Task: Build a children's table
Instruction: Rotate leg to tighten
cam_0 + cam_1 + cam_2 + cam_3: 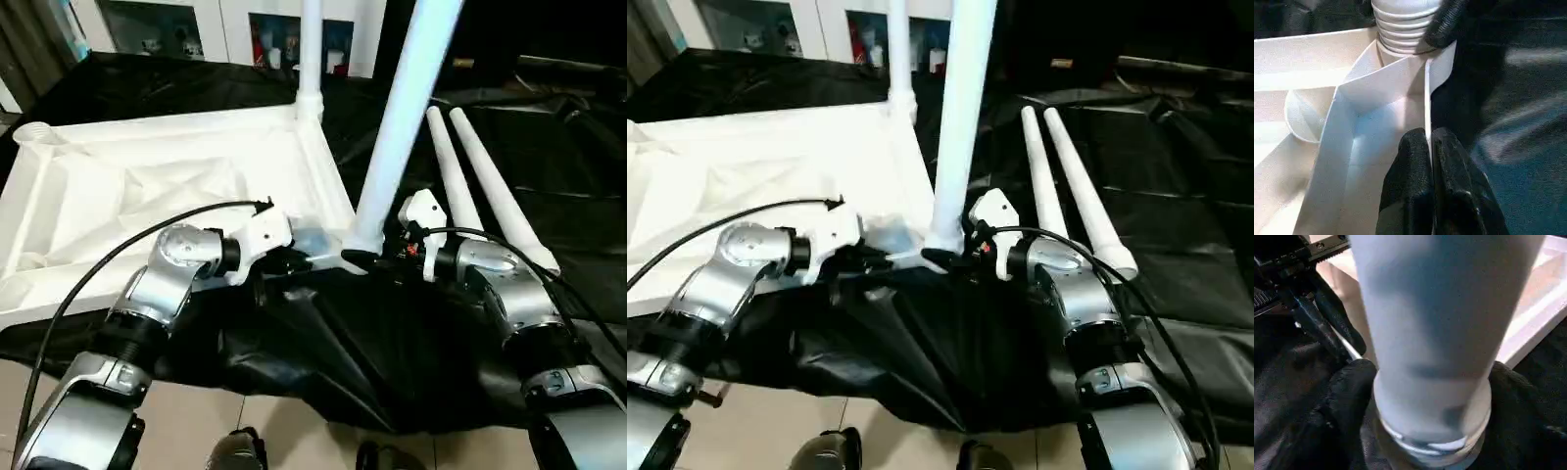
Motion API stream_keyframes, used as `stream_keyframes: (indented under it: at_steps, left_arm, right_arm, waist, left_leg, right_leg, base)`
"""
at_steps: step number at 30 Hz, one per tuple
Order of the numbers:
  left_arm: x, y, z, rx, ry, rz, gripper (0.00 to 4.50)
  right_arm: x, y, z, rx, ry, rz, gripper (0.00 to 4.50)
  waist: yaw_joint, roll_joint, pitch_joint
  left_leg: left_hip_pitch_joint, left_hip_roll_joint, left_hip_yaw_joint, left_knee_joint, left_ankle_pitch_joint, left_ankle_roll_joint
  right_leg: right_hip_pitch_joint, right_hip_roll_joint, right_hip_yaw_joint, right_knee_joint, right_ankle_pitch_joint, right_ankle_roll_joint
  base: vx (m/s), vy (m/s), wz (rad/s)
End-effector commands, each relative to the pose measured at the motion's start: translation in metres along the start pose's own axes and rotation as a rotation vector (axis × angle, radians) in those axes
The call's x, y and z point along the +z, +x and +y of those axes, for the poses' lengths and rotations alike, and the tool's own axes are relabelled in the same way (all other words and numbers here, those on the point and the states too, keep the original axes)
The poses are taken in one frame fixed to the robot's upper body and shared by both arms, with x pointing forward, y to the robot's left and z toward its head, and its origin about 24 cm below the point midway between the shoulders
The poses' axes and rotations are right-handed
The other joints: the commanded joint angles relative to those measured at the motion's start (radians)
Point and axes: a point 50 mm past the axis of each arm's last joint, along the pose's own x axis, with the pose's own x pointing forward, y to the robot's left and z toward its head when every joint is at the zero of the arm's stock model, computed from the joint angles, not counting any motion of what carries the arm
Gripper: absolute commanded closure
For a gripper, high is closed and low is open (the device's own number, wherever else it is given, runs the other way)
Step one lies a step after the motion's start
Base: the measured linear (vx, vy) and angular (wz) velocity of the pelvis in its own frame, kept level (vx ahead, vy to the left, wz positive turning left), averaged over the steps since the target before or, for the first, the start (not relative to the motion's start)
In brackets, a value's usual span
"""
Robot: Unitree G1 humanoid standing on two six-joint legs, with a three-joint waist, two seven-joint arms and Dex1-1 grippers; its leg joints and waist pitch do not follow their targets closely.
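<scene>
While left end effector [1429, 147] pinches rim [1426, 93], right end effector [1425, 396] clasps leg [1444, 323].

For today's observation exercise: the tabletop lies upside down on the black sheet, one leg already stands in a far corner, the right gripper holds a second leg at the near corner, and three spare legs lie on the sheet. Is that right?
Not quite. Two spare legs lie on the black sheet, not three, as the left eye view shows. The rest holds: the tabletop is upside down, one leg stands at a far corner, and the right gripper holds a second leg at the near corner.
</scene>
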Motion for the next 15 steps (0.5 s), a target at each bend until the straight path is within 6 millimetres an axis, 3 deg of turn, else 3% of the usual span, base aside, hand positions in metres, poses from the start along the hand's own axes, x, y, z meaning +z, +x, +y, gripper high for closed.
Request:
stream_keyframes:
  at_steps: [1,10,12,15]
  left_arm:
    - [0.001,0.004,-0.007,-0.027,-0.022,-0.067,4.50]
    - [-0.003,0.005,-0.006,-0.003,-0.048,-0.045,4.50]
    - [-0.005,0.009,0.001,0.069,-0.077,-0.014,4.50]
    - [-0.004,0.017,0.008,0.143,-0.106,0.002,4.50]
  right_arm:
    - [0.001,0.000,0.002,0.019,0.005,-0.013,1.44]
    - [-0.013,0.003,0.009,-0.002,0.072,-0.009,1.74]
    - [-0.022,0.006,0.004,-0.136,0.125,-0.002,1.75]
    - [-0.030,0.011,0.000,-0.293,0.182,-0.004,1.75]
  waist:
    - [0.000,-0.018,-0.092]
    - [0.000,-0.018,-0.096]
    - [-0.002,-0.019,-0.092]
    - [-0.009,-0.016,-0.086]
  left_leg:
    - [0.027,0.023,-0.008,-0.056,-0.243,0.053]
    - [0.022,0.019,-0.006,-0.049,-0.181,0.085]
    - [0.022,0.018,-0.006,-0.052,-0.197,0.077]
    - [0.031,0.018,-0.010,-0.060,-0.283,0.027]
  right_leg:
    - [0.054,-0.046,0.033,-0.068,-0.254,-0.223]
    - [0.057,-0.041,0.032,-0.057,-0.148,-0.242]
    - [0.055,-0.041,0.031,-0.062,-0.184,-0.237]
    - [0.047,-0.045,0.033,-0.081,-0.333,-0.202]
  base:
    - [0.000,0.000,0.00]
    - [0.000,0.000,0.00]
    - [0.000,0.000,0.00]
    - [0.000,0.000,0.00]
